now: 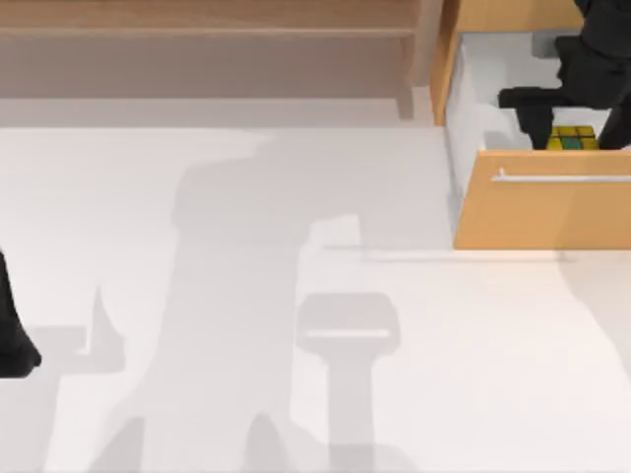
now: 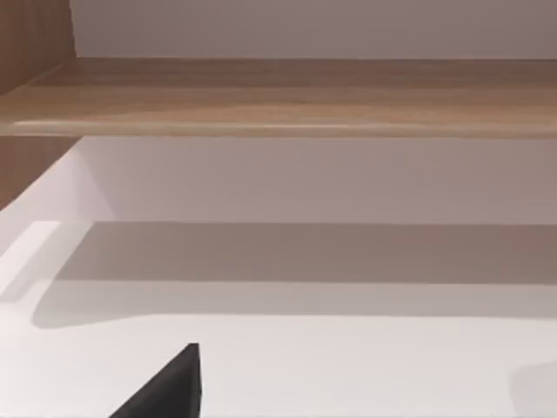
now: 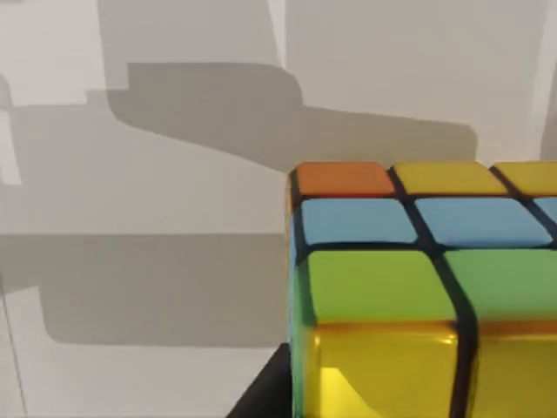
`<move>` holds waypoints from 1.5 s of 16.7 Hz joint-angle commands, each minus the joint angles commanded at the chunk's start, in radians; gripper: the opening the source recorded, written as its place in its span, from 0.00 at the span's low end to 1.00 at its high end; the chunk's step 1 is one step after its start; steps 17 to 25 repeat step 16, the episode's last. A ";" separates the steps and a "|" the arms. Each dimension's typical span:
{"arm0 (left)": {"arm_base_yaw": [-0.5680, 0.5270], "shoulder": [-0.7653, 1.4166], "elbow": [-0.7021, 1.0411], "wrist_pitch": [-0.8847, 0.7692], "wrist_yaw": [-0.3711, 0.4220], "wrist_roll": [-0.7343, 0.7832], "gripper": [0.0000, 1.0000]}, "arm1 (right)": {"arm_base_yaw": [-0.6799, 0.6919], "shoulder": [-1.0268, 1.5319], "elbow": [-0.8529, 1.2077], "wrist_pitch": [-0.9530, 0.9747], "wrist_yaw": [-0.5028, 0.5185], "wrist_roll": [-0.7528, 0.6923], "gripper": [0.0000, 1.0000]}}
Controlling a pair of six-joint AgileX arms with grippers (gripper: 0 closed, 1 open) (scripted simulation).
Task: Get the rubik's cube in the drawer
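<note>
The drawer (image 1: pixel 552 212) stands pulled open at the table's right back, with an orange-tan front, a silver bar handle (image 1: pixel 562 178) and white walls. The rubik's cube (image 1: pixel 572 138) sits low inside it, just behind the front panel, showing yellow and green tiles. My right gripper (image 1: pixel 576 128) reaches down into the drawer, its dark fingers on either side of the cube and shut on it. In the right wrist view the rubik's cube (image 3: pixel 418 287) is very close, with a finger (image 3: pixel 265 392) against its side and the drawer's white floor behind. My left arm (image 1: pixel 14 340) is parked at the left edge.
A brown wooden shelf (image 1: pixel 207 39) runs along the back left of the table, and the shelf (image 2: pixel 287 96) also spans the left wrist view. The white tabletop (image 1: pixel 296 345) carries the arms' shadows.
</note>
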 joint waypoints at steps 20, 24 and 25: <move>0.000 0.000 0.000 0.000 0.000 0.000 1.00 | 0.000 0.000 0.000 0.000 0.000 0.000 1.00; 0.000 0.000 0.000 0.000 0.000 0.000 1.00 | 0.000 0.000 0.000 0.000 0.000 0.000 1.00; 0.000 0.000 0.000 0.000 0.000 0.000 1.00 | 0.000 0.000 0.000 0.000 0.000 0.000 1.00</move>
